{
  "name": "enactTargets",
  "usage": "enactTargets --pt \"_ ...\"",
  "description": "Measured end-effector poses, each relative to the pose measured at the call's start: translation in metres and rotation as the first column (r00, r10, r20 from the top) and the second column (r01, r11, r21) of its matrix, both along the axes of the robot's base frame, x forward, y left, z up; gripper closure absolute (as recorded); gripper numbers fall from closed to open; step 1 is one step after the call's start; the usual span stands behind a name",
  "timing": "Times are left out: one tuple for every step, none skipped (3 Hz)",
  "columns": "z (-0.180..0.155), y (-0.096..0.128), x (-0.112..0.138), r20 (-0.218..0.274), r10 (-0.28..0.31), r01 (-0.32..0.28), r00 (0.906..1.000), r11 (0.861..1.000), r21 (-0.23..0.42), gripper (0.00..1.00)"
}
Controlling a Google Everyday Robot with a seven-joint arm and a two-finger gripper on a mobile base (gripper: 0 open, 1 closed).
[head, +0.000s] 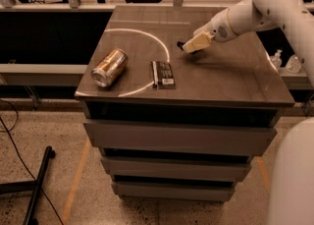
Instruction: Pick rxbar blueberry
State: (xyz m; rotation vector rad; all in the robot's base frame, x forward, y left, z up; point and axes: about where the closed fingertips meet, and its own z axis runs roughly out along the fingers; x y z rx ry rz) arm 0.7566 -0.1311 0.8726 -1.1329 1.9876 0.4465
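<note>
My gripper [188, 47] hangs a little above the middle of the cabinet top, right of the white arc. It is shut on a small dark flat thing, the rxbar blueberry [180, 44]. Only the bar's dark end shows at the gripper's left tip; the rest is hidden in the gripper. The gripper's shadow lies on the top just below it. No other navy bar lies on the top.
A black bar with a white label patch [163, 74] lies near the front of the cabinet top [235, 79]. A gold can [109, 68] lies on its side at the front left. Drawers are below. A bench with clutter stands behind.
</note>
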Motion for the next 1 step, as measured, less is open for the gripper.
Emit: enactTargets --pt "-0.0001 0.0001 0.0 0.0 0.0 0.0 1.0 1.0 0.0 1.0"
